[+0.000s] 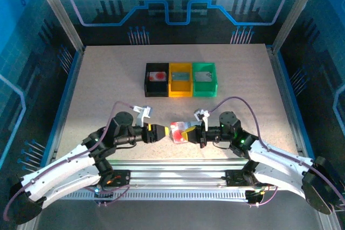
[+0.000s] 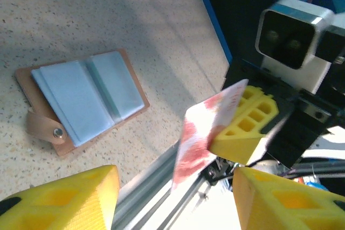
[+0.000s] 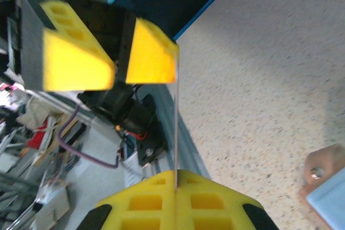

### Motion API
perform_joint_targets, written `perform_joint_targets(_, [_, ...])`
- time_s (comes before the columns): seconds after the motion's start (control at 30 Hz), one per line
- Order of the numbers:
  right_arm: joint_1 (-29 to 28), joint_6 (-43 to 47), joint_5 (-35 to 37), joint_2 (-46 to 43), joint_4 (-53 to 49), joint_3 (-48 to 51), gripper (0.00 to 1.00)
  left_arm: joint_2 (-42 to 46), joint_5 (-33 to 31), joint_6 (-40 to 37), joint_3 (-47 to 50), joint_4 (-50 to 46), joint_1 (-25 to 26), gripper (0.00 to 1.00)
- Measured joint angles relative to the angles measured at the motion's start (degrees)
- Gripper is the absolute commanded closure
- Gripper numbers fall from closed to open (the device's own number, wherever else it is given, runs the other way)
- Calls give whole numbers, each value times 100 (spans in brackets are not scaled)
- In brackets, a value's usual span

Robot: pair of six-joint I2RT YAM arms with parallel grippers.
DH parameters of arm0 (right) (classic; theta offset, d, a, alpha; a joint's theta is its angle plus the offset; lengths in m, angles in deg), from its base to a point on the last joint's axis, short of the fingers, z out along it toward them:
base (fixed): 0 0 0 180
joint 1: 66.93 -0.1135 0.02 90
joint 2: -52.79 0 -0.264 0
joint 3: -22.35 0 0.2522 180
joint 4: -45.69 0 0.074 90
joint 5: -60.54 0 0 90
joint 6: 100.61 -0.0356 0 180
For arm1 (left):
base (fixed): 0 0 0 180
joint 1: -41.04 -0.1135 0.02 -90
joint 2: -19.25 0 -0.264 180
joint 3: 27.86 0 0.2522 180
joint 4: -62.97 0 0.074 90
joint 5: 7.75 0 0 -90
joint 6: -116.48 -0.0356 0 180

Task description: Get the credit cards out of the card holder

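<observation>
Pinching a thin red rectangular plastic credit card [image 2: 204,138] by one end between the pressed-together yellow fingers of the right gripper [image 1: 187,133]. Held raised off the speckled beige table [image 1: 108,90], clear of the small salmon-pink bifold card holder [image 2: 81,98] and not touching it.

Lying open and flat on that table, grey-blue lining upward, with a snap tab curled at one short side of the card holder.

Facing the right gripper from the opposite side of the card holder: left gripper [image 1: 163,133], yellow fingers spread wide, grasping nothing, with the card just beyond its fingertips.

Reaching in from the near side of the card holder, both arms bent at the elbow, forearms close to level, wrists pointed at each other above it.

Seen edge-on from the right wrist, the card as a thin line rising from the seam of the closed fingers.

Standing well beyond the card holder, in a touching row: black square bin [image 1: 156,93], yellow square bin [image 1: 180,91], green square bin [image 1: 205,89]. Something red inside the black bin; contents of the other two too small to tell.
</observation>
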Motion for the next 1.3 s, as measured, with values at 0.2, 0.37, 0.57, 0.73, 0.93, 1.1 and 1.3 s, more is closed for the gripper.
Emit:
perform_joint_targets(0.2, [-4, 129, -752, 411, -275, -356, 100, -374, 621, -798, -1139, -1333, -11, 39])
perform_joint_targets(0.37, [-125, 219, -1187, 629, -391, -592, 100, -916, 1152, -1421, -1449, -1915, -11, 41])
perform_joint_targets(0.57, [-365, 352, -1495, 708, -509, -715, 100, -1261, 1346, -2065, -1617, -2577, -138, 42])
perform_joint_targets(0.73, [-494, 459, -1591, 852, -616, -817, 100, -1292, 1565, -2260, -1644, -2605, -247, 44])
perform_joint_targets(0.93, [-535, 533, -1628, 951, -765, -828, 100, -1325, 1982, -2339, -1644, -2575, -284, 55])
perform_joint_targets(1.1, [-538, 592, -1628, 975, -859, -883, 100, -1360, 2262, -2371, -1644, -2551, -284, 62])
perform_joint_targets(1.3, [-553, 619, -1628, 1021, -898, -922, 100, -1434, 2446, -2367, -1637, -2542, -310, 77])
